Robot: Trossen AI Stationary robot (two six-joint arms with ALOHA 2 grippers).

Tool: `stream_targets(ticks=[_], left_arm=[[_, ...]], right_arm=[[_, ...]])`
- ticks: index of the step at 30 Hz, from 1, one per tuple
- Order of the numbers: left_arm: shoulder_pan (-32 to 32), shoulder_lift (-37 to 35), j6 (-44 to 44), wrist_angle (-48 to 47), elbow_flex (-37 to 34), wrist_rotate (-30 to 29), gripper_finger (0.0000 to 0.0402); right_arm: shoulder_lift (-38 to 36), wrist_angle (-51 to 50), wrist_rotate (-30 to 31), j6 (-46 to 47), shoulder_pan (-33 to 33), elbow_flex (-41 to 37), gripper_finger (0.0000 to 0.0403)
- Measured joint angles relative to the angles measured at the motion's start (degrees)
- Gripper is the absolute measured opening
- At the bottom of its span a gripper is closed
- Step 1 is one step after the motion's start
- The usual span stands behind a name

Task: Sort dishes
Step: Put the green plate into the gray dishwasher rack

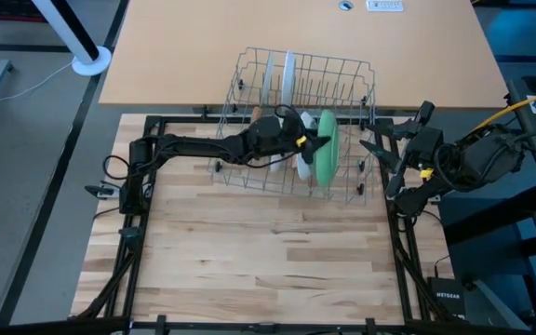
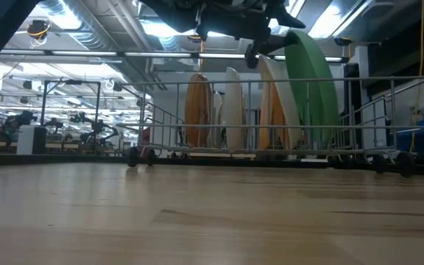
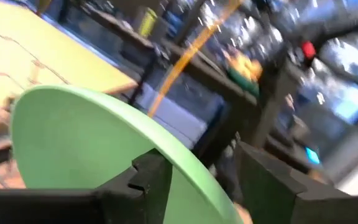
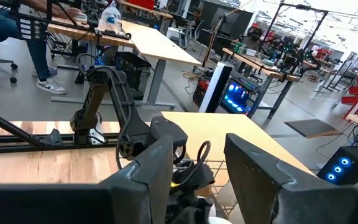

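The wire rack [image 1: 296,130] sits at the far edge of the wooden tabletop [image 1: 259,261], whose whole near half is bare boards. In the rack the plates stand on edge: brown [image 2: 197,110] and white ones [image 2: 232,109], with the large green plate [image 1: 328,149] at the right end. The left pincer [image 1: 316,141] reaches over the rack, its fingers [image 3: 151,180] spread astride the green plate's rim. The right pincer [image 1: 380,163] hangs just beside the rack's right end, its jaws parted and empty.
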Motion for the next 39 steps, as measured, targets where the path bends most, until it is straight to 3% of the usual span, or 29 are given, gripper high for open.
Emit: stream_targets(ticks=[4, 8, 18, 26, 31, 39], left_arm=[[0.6, -0.2, 2.5, -3.1, 0.1, 4.7, 0.0185], [0.6, -0.2, 6.9, -3.5, 0.1, 4.7, 0.0192], [1.3, -2.0, 29.9, -5.9, -0.1, 2.7, 0.0194], [1.4, -3.0, 41.9, -15.4, -0.1, 3.2, 0.0194], [1.3, -3.1, 46.0, -18.0, 0.0, 3.4, 0.0193], [1.0, -4.8, 45.6, -21.5, 0.0, 3.1, 0.0193]], right_arm=[[0.0, 0.0, 0.0, 0.0, 0.0, 0.0, 0.0152], [0.0, 0.0, 0.0, 0.0, 0.0, 0.0, 0.0152], [0.0, -0.5, 0.0, 0.0, 0.0, 0.0, 0.0152], [0.0, -1.5, 0.0, 0.1, 0.0, 0.0, 0.0152], [0.0, -3.6, -1.5, 2.8, 0.0, 0.0, 0.0152], [0.0, -11.0, -3.0, 9.2, 0.0, 0.0, 0.0152]])
